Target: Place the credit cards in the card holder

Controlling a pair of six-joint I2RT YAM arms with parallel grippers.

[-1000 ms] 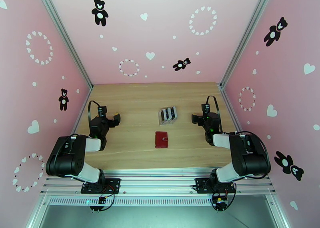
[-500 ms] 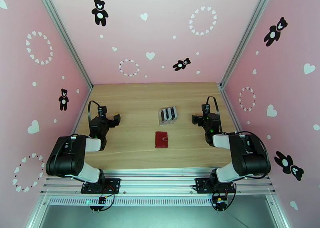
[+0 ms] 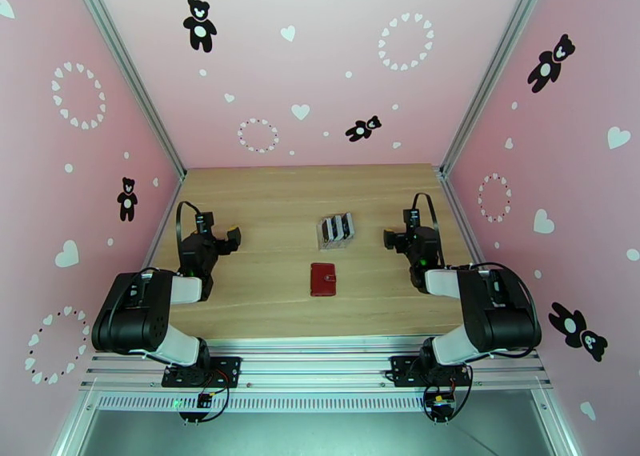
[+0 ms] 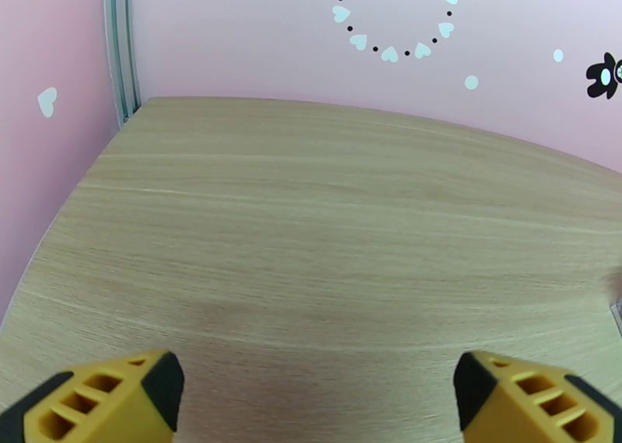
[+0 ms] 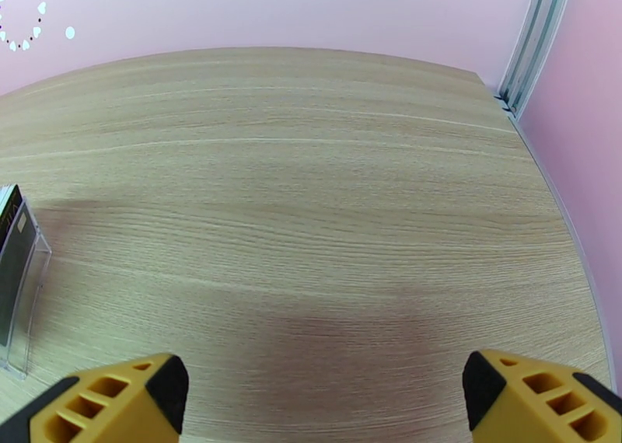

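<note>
Counter point(image 3: 264, 202) centre: card holder point(image 3: 323, 279) closed; credit cards point(image 3: 337, 227) in clear rack point(image 3: 328, 245) just beyond.
I read left gripper point(image 3: 232, 235) and right gripper point(image 3: 390, 238) wide, empty; cards stand upright, likely for edge pickup.

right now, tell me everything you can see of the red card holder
The card holder is a small dark-red rectangular wallet, leather-like in look, with what seems a short tab over its right edge. It is folded shut, so nothing of its inside shows. It lies flat on the wooden table, near the middle, its long side running away from the arms. It sits nearer the arms than the clear rack and apart from it. Only the table touches it.
</note>
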